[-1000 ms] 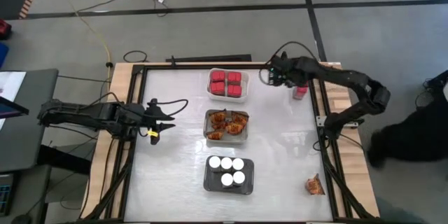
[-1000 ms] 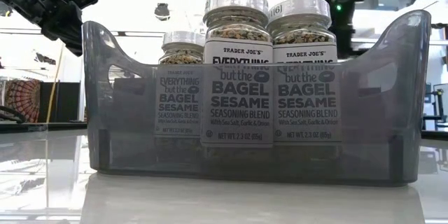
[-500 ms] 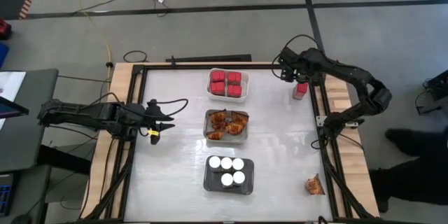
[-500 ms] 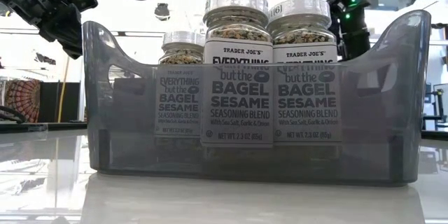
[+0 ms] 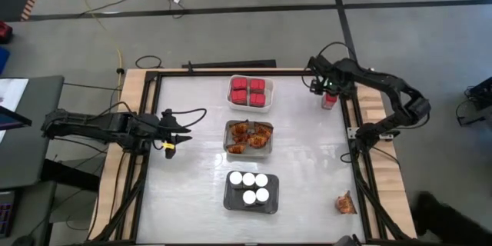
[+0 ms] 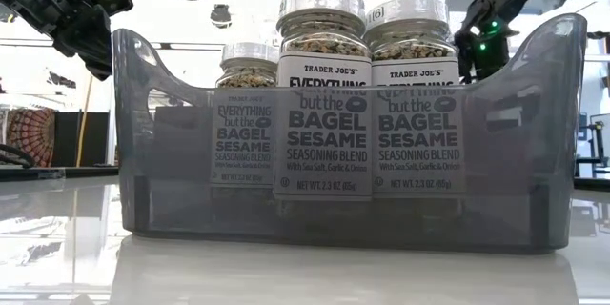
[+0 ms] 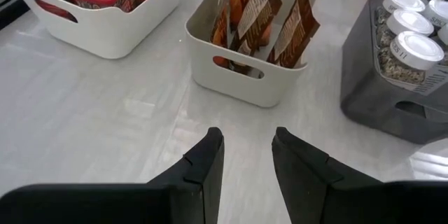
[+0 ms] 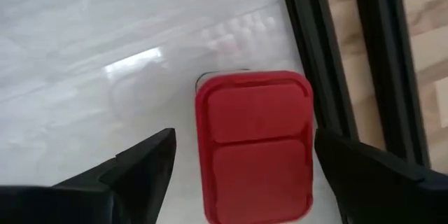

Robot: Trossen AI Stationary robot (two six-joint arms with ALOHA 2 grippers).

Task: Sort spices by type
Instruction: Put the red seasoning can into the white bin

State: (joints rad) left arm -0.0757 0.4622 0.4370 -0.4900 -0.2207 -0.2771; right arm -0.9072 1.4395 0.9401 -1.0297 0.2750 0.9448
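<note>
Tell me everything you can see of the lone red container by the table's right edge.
The red container is a small boxy pack with a glossy red, plastic-looking top, rounded corners and a shallow crease across the middle. It stands alone on the white table, close beside the dark frame rail at the far right edge. The right end effector hangs above it, open, fingers to either side, apparently not touching it.

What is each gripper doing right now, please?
Left gripper: fingers slightly apart, holding nothing, at the table's left edge.
Right gripper: open, fingers on either side of the red container, not yet closed on it.
</note>
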